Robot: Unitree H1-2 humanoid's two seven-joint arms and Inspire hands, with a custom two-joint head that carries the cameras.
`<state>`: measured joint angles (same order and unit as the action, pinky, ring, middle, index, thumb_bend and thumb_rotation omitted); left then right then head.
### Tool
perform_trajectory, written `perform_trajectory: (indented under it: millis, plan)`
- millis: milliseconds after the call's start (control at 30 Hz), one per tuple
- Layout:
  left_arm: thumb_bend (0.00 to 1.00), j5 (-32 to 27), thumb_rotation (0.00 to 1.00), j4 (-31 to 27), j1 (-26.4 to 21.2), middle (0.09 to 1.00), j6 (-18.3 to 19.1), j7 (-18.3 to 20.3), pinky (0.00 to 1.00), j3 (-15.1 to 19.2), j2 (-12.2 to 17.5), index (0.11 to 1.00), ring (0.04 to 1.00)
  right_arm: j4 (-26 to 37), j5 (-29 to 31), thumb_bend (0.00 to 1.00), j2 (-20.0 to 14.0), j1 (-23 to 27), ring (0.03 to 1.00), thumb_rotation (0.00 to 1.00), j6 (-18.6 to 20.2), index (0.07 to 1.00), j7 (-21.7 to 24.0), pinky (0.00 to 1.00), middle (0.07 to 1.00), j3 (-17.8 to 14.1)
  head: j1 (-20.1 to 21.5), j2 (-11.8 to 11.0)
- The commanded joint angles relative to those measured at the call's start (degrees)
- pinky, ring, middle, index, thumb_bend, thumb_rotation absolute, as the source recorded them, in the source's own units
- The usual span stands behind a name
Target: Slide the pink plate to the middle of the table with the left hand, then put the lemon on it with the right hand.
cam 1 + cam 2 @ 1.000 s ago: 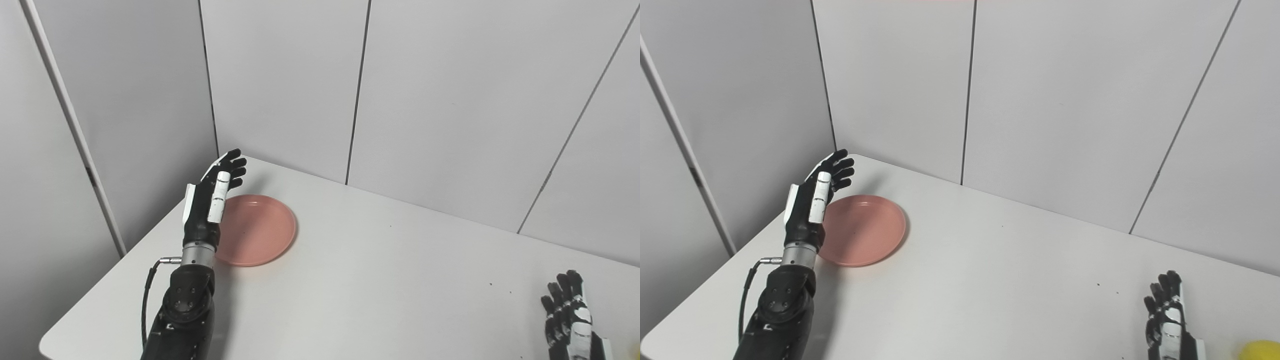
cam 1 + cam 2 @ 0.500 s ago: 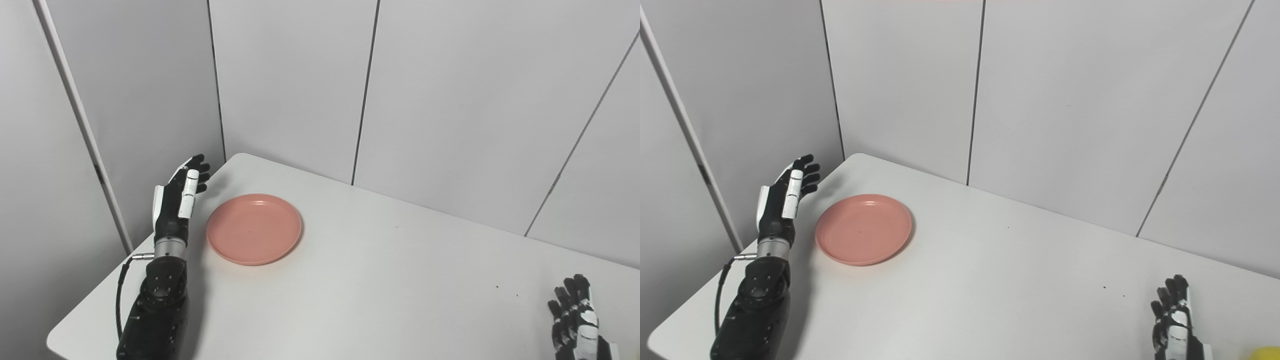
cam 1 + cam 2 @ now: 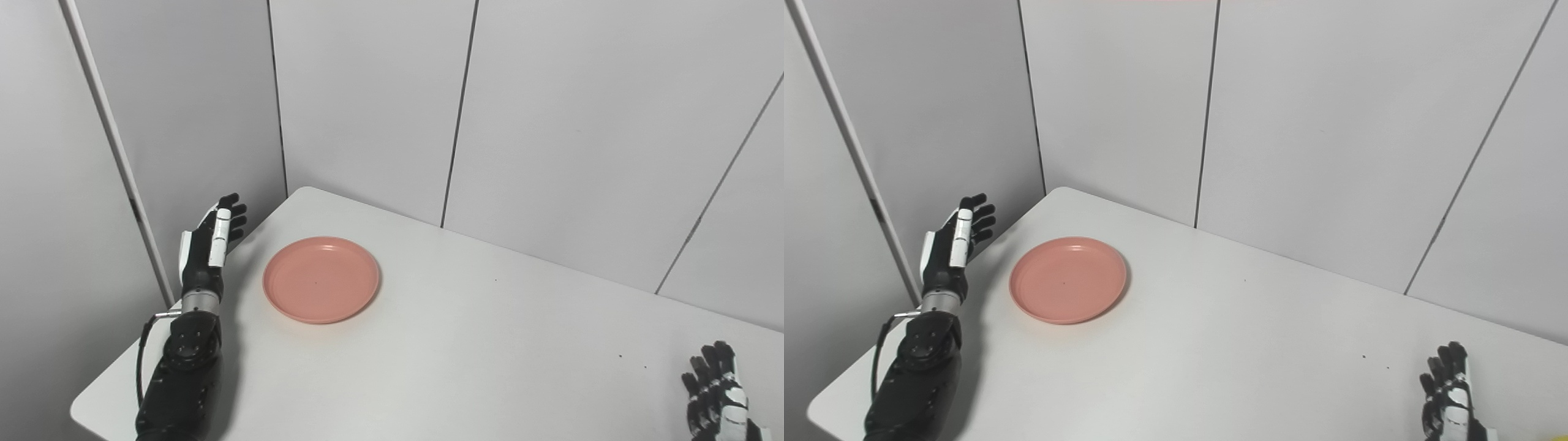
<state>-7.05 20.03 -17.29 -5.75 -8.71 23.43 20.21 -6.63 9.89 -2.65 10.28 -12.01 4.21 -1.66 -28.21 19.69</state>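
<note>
Flanking pink plate: left robot hand spread, empty; right robot hand likewise.

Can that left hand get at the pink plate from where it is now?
Probably yes. The left hand is open and raised just off the table's left edge, beside the pink plate but apart from it. Only bare tabletop shows between them, so a short sideways move should bring it to the rim.

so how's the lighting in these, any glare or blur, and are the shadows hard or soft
Left eye view: even, diffuse light, no glare on the table; the pink plate is sharp, with a faint soft shadow along its near rim. Right eye view: the left hand casts a soft shadow on the tabletop beside it; the right hand is cropped by the bottom edge.
</note>
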Motion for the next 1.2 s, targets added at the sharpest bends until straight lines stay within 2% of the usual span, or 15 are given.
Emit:
perform_trajectory:
  millis: [0, 200, 433, 600, 767, 1000, 1167]
  plan:
    - [0.71, -0.5, 1.0, -0.1, -2.3, 0.806, -2.9, 0.6, 0.81, -0.2, 1.3, 0.792, 0.811, 0.3, 0.3, 0.64, 0.0, -1.6, 1.0, 1.0, 0.9, 0.989, 0.0, 1.0, 0.986, -0.6, 0.0, 0.0]
    - [0.71, -0.9, 1.0, 3.4, -3.3, 0.802, -6.5, 1.6, 0.79, -2.0, 0.6, 0.789, 0.801, 1.0, 0.1, 0.63, 0.2, -1.9, 0.992, 1.0, 0.9, 0.978, -0.7, 1.0, 0.973, -1.1, -0.1, 0.4]
    - [0.71, -0.8, 1.0, 4.7, -3.5, 0.818, -6.2, 1.9, 0.81, -4.8, -0.7, 0.811, 0.816, 0.9, 0.1, 0.64, 0.3, -1.9, 0.98, 1.0, 0.4, 0.972, -1.2, 1.0, 0.969, -1.7, -0.1, 0.5]
    - [0.7, 0.0, 1.0, 5.3, -3.3, 0.812, -6.2, 2.0, 0.8, -6.2, -1.3, 0.808, 0.81, 1.0, 0.1, 0.64, 0.2, -1.9, 0.971, 1.0, 0.1, 0.968, -1.2, 1.0, 0.962, -1.9, -0.2, 0.8]
    - [0.7, 0.5, 1.0, 5.5, -3.1, 0.829, -5.9, 2.1, 0.86, -7.6, -2.1, 0.82, 0.835, 1.2, 0.1, 0.64, 0.3, -2.1, 0.963, 1.0, 0.4, 0.961, -1.3, 1.0, 0.955, -2.1, -0.2, 1.0]
    - [0.7, 0.0, 1.0, 4.2, -2.6, 0.846, -3.8, 2.1, 0.87, -8.7, -3.8, 0.823, 0.854, 1.5, 0.3, 0.64, 0.3, -2.2, 0.968, 1.0, 0.8, 0.962, -1.2, 1.0, 0.96, -2.1, -0.3, 1.2]
    - [0.68, 0.8, 1.0, 3.3, -2.1, 0.83, -3.8, 1.6, 0.84, -9.4, -4.6, 0.807, 0.834, 2.3, 0.1, 0.65, 0.5, -2.3, 0.966, 1.0, 1.3, 0.963, -1.4, 1.0, 0.96, -1.9, 0.0, 1.4]
